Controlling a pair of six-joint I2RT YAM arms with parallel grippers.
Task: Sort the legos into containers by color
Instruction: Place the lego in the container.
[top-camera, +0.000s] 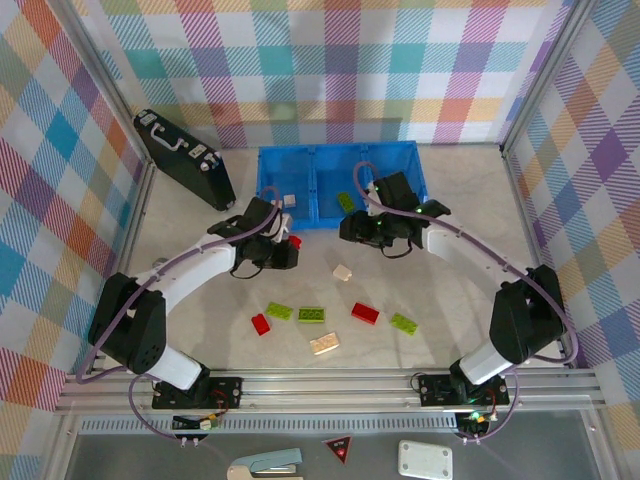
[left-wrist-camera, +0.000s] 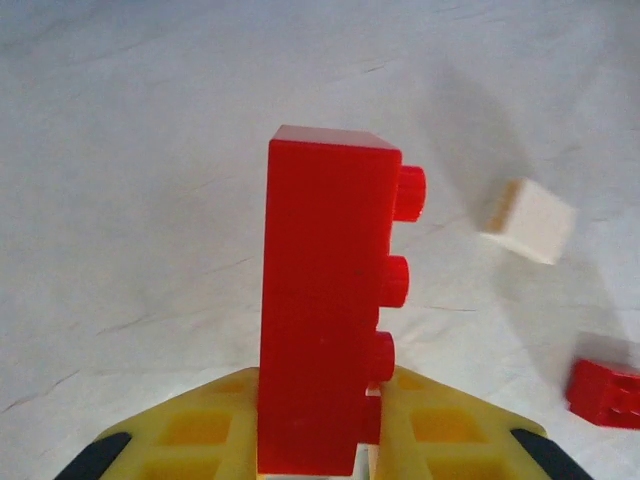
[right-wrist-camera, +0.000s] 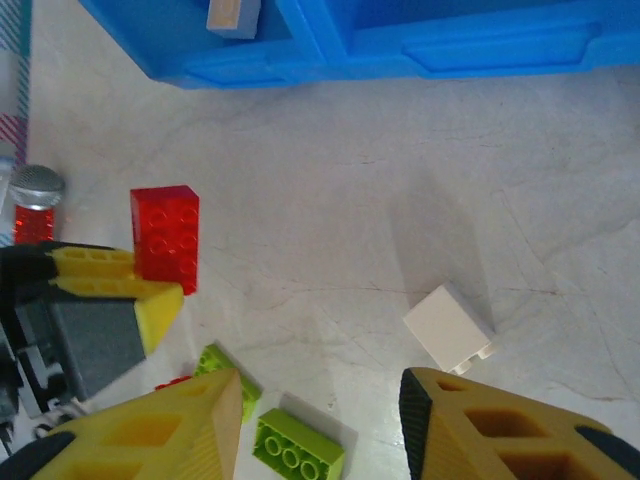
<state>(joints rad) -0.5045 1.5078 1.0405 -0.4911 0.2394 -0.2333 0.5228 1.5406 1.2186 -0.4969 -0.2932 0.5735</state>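
Your left gripper clamped a red studded plastic brick over the pale marbled tabletop, near the long blue plastic bin. Your right gripper hung open and empty above a cream-white brick. Plaid walls ringed the table.

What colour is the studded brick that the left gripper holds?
Red: the studded plastic brick in the left gripper shows best in the left wrist view.

My left fingers are yellow with black edges; the brick they hold is bright red. My right fingers are the same yellow. Loose on the pale, marbled counter: lime green bricks, red bricks, cream bricks. The bin is bright blue, the case black, the walls pastel plaid.
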